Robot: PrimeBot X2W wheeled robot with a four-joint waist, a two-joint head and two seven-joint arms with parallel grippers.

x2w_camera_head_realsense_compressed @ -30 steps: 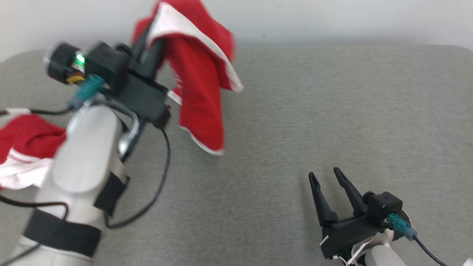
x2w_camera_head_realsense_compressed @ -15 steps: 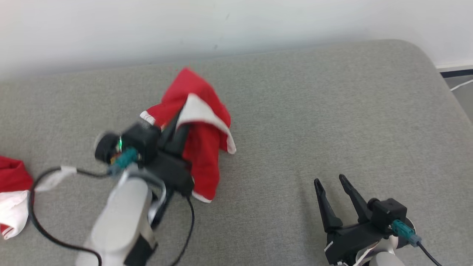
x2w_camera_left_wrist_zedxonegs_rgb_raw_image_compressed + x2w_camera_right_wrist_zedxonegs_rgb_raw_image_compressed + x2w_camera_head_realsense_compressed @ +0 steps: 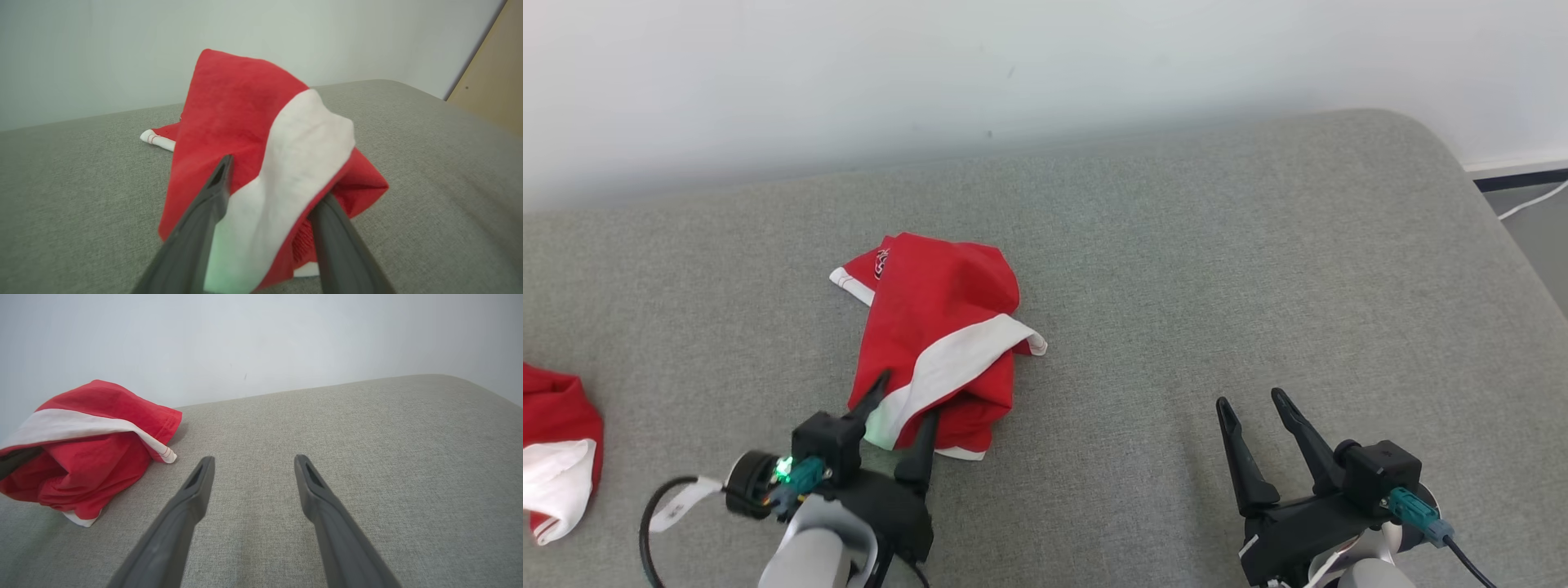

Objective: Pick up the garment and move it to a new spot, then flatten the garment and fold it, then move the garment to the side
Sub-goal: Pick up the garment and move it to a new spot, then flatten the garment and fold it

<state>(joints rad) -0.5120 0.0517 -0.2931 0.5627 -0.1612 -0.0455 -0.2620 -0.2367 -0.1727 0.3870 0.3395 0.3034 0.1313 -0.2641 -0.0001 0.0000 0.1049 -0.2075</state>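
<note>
The garment [image 3: 939, 327] is red with a white band and lies crumpled on the grey cushion [image 3: 1217, 245], left of centre. My left gripper [image 3: 905, 400] is at the garment's near edge, open, one finger on each side of the white band. In the left wrist view the garment [image 3: 245, 110] heaps up in front of the left gripper [image 3: 273, 179], and the white band drapes between the fingers and over the right one. My right gripper [image 3: 1250, 400] stands open over bare cushion at the lower right. From the right wrist, the garment [image 3: 90, 457] lies left of the right gripper [image 3: 254, 458].
A second red and white piece of cloth [image 3: 556, 441] lies at the cushion's left edge. A pale wall runs behind the cushion. The cushion's rounded right edge drops to a floor with a white cable [image 3: 1535, 196]. A wooden panel [image 3: 490, 81] stands far right.
The left arm came down from holding the garment in the air and laid it on the cushion, and its jaws have opened. The head camera shifted. The right gripper moved a little.
</note>
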